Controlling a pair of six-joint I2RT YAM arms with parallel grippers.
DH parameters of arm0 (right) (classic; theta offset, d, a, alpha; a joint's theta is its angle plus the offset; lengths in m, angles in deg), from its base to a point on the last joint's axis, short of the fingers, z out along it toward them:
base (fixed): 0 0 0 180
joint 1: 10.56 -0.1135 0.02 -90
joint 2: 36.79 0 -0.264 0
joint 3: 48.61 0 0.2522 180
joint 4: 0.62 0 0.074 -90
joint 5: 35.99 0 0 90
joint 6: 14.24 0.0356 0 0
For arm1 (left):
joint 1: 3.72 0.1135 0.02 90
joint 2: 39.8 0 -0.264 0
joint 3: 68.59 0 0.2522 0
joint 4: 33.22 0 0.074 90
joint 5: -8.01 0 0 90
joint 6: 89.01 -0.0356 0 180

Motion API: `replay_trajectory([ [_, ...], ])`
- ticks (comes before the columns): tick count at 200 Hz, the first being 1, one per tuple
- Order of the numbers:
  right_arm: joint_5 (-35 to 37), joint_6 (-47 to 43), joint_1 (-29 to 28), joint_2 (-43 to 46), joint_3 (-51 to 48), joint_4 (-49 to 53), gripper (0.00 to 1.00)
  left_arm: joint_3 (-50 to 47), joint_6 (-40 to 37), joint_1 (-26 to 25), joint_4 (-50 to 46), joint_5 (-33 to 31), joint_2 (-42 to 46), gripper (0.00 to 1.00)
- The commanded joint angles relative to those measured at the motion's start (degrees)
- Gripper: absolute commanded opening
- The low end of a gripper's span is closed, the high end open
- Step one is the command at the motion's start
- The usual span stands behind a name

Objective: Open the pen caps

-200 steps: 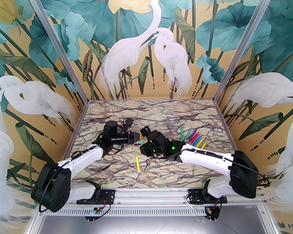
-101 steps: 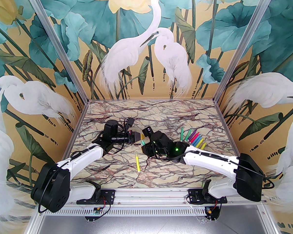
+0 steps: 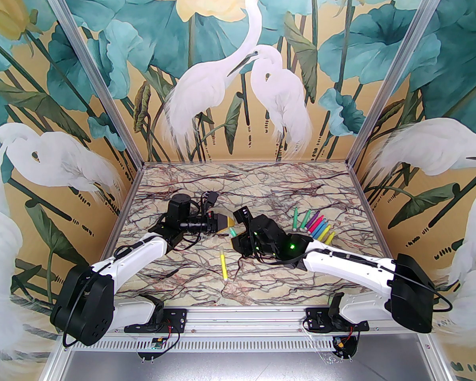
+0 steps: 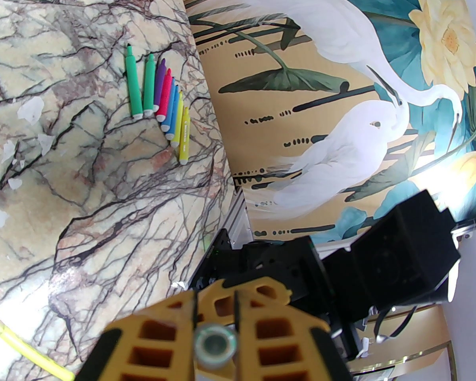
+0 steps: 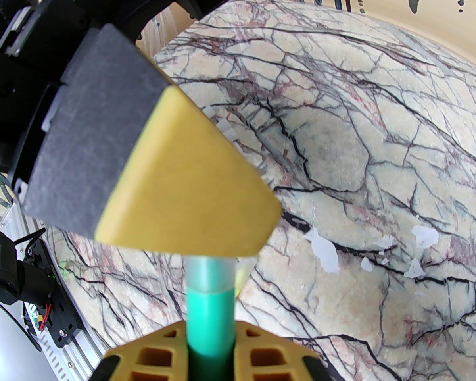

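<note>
The left gripper (image 3: 228,223) is pinching the cap (image 5: 210,270) with its jaws pressed onto it. The cap is a short, translucent, whitish sleeve that is sitting at the centre of the top view, above the table (image 3: 261,189). The right gripper (image 5: 210,355) is clamping its jaws on the barrel of the green pen (image 5: 210,316) at the bottom centre of the right wrist view, with the cap and barrel lying in one line and touching. A row of pens (image 3: 315,226) is lying right of centre in the top view and a yellow pen (image 3: 223,266) is lying below centre, neither one touching a gripper.
</note>
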Motion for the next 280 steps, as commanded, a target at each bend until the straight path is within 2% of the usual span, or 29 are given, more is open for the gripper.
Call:
replay_trajectory([
  [1, -0.3, -0.8, -0.2, 2.6, -2.9, 9.0, 0.09, 2.3, 1.5, 4.8, 1.3, -7.3, -1.0, 0.0],
  [244, 2.6, -0.9, -0.1, 8.1, -8.5, 10.0, 0.05, 5.4, 3.6, 6.2, 1.8, -7.0, -4.8, 0.0],
  [260, 4.6, -0.1, 0.0, 9.0, -8.9, 10.8, 0.06, 6.0, 1.6, 6.2, -0.8, -7.4, -4.6, 0.0],
  [280, 8.6, 1.1, 0.6, 10.8, -9.4, 12.4, 0.06, 7.9, -4.7, 6.1, -10.1, -10.9, -3.8, 0.0],
])
